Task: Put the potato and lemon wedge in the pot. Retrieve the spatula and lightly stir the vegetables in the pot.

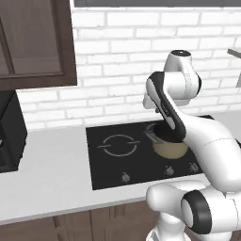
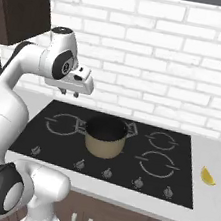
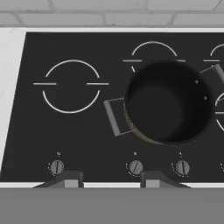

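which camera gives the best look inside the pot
The hand view: it looks down into the pot, showing its dark inside. The right base view shows its tan side and rim; in the left base view the arm covers part of it.

We find the pot (image 2: 105,136) on the cooktop (image 2: 52,141), near its middle, between the left burner ring (image 2: 63,124) and the two right rings. The lemon wedge (image 2: 208,176) lies on the bench (image 2: 207,209), just off the cooktop's right edge. The tool (image 2: 69,94) hangs above the cooktop, just left of the pot.
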You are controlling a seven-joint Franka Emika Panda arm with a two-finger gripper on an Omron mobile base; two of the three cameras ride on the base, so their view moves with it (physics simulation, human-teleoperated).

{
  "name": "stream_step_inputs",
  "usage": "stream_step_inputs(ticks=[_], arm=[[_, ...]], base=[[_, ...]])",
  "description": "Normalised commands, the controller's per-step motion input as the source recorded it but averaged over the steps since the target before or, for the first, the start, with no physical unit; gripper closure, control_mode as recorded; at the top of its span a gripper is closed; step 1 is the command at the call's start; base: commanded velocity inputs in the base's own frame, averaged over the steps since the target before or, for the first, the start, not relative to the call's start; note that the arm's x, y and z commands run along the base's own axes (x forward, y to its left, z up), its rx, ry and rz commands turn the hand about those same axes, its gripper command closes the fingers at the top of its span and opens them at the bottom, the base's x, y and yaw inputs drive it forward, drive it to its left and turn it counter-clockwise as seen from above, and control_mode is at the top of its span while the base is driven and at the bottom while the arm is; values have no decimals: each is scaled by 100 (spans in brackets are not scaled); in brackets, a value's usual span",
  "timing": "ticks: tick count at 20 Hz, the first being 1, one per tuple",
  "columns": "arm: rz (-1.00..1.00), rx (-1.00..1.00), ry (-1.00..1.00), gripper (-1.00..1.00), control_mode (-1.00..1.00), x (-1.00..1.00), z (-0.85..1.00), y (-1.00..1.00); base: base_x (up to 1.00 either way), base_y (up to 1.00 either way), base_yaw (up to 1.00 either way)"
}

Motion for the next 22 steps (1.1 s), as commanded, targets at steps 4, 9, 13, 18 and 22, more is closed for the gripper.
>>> stream_step_inputs(ticks=[4, 9, 13, 18, 22], arm=[[0, 0, 0, -100, 100, 0, 0, 0], [0, 0, 0, -100, 100, 0, 0, 0], [0, 0, 0, -100, 100, 0, 0, 0], [0, 0, 0, -100, 100, 0, 0, 0], [0, 0, 0, -100, 100, 0, 0, 0]], base=[[-3, -6, 0], [-3, -62, 0], [0, -86, -2], [6, -77, -3], [11, -66, -6]])
